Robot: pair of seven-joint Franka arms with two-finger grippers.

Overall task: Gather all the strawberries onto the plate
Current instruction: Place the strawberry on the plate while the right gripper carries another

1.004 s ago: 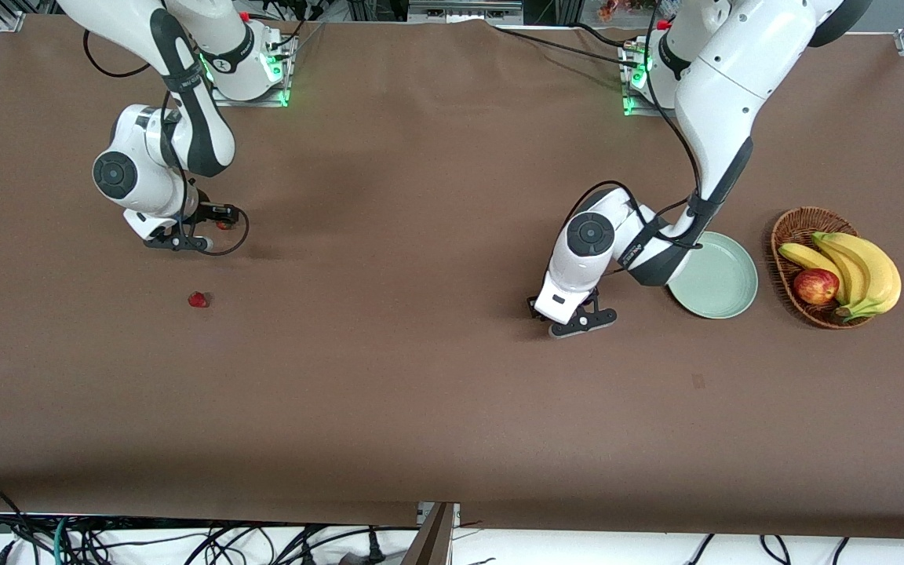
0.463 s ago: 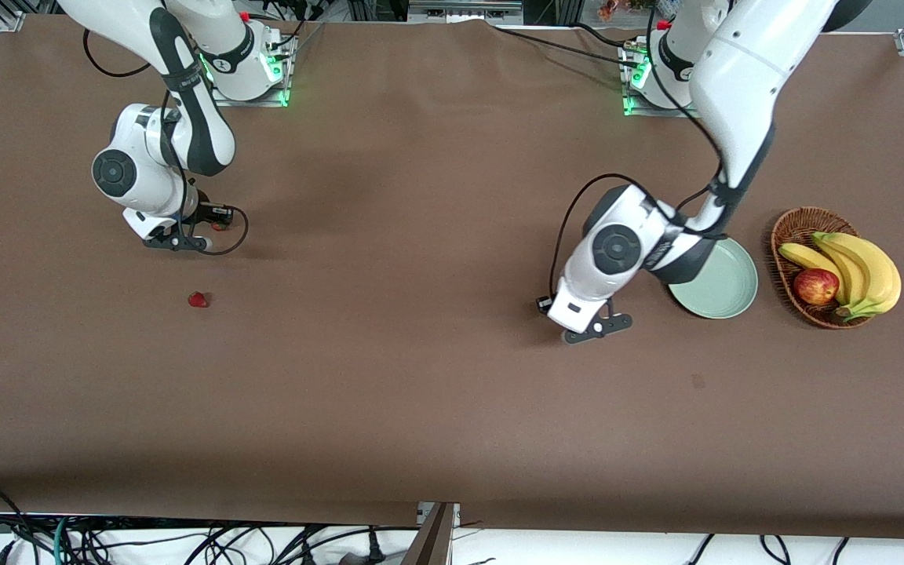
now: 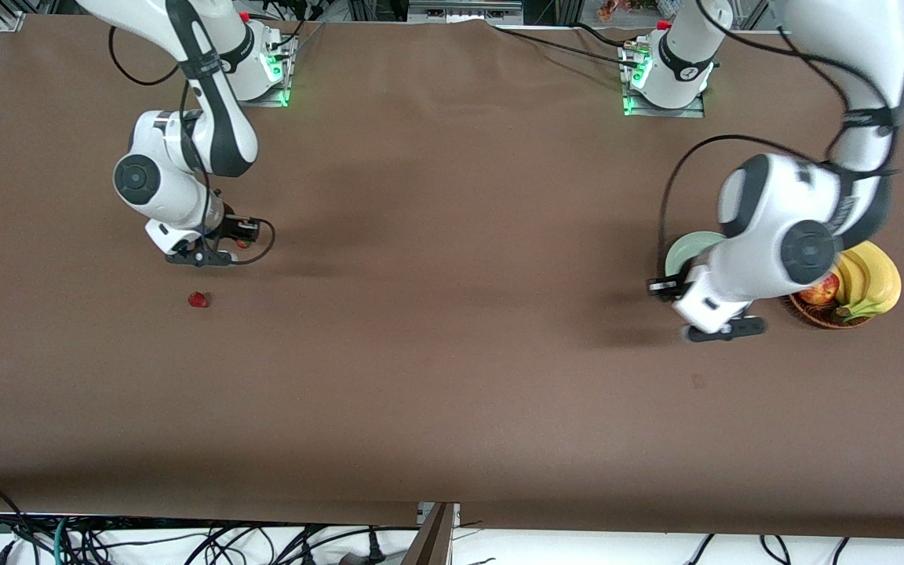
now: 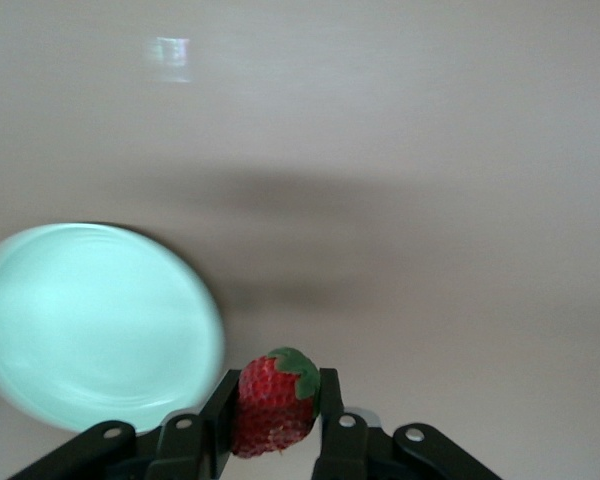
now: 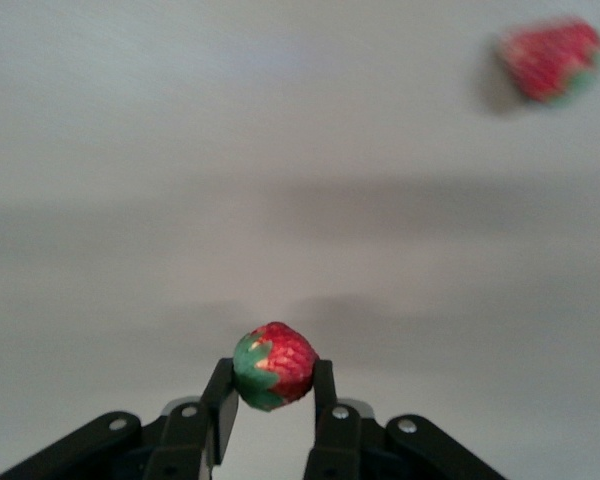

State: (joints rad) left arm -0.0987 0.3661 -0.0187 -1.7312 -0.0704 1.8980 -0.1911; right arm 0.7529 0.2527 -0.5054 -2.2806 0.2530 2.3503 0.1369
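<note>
We see the left hand (image 4: 275, 415) pinching a strawberry (image 4: 273, 403) between its two black fingers, red flesh with a green top turned up toward one finger. In the left wrist view the plate (image 4: 90, 330) shows as a pale mint disc close beside the held berry; whether the berry is over its rim we cannot tell. In the front view the left hand (image 3: 723, 329) sits at the lower right of the frame, up in the air at the plate's (image 3: 683, 251) front edge, with the arm covering most of the plate.

The right hand (image 5: 275, 410) is pinching a second strawberry (image 5: 273, 366), its green cap turned to one side. In the front view this hand (image 3: 213, 255) is in the upper left of the frame, low over the brown surface (image 3: 436, 353).

The third strawberry (image 3: 198, 299) lies loose on the surface, just below the right hand in the frame and apart from it.

A wicker basket (image 3: 813, 314) with bananas (image 3: 872, 278) and an apple (image 3: 819, 292) shows at the right edge, beside the plate.

We can read no writing.
</note>
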